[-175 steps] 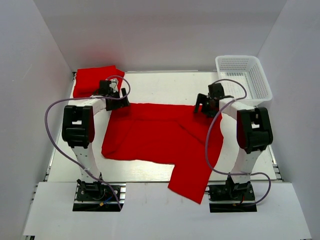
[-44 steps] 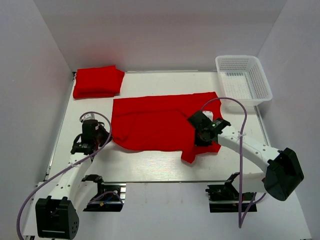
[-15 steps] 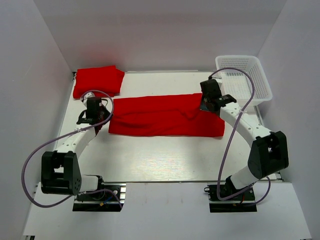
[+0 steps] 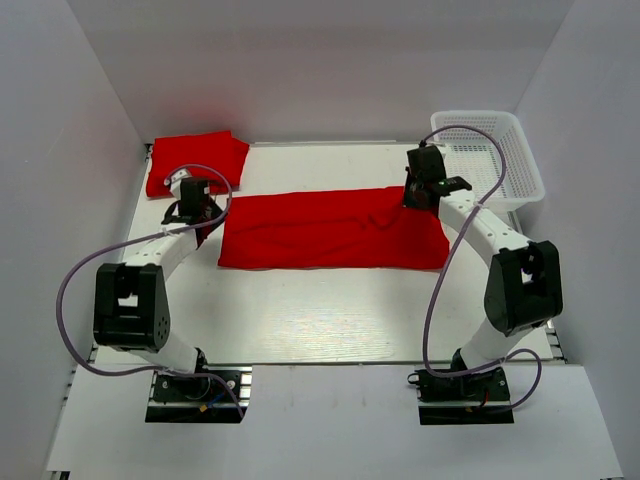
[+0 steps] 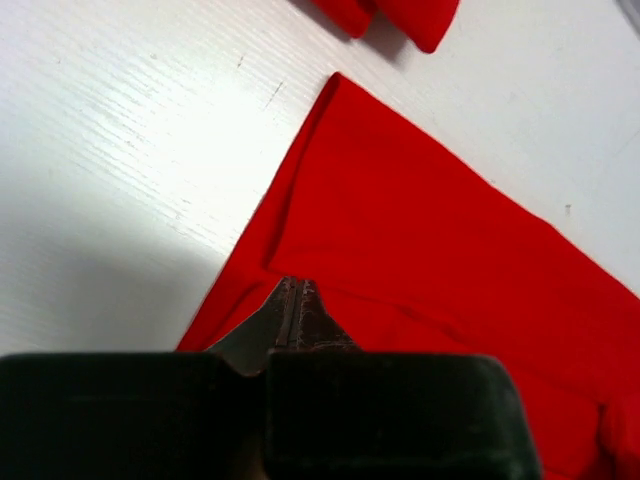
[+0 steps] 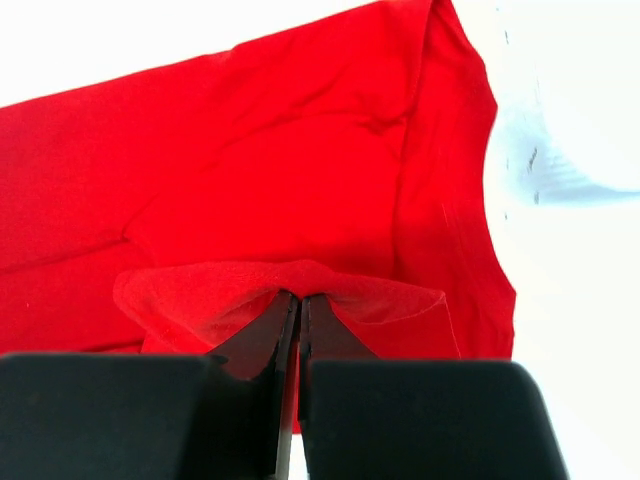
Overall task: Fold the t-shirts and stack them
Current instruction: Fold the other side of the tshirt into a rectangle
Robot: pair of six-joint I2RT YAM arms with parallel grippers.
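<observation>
One red t-shirt lies across the middle of the table, doubled into a long band. My left gripper is at its left end. In the left wrist view that gripper is shut, its tips at the corner of the t-shirt's upper layer. My right gripper is at the band's back right corner. In the right wrist view it is shut, with a fold of the t-shirt draped over its tips. A second, folded t-shirt rests at the back left and shows at the top of the left wrist view.
A white mesh basket stands at the back right, just right of my right gripper. White walls close in the table on the left, back and right. Bare white table lies between the band and the arm bases.
The t-shirt's near half has been carried over to the back, turning the spread cloth into a band. In the last half second both grippers moved a little farther back.
</observation>
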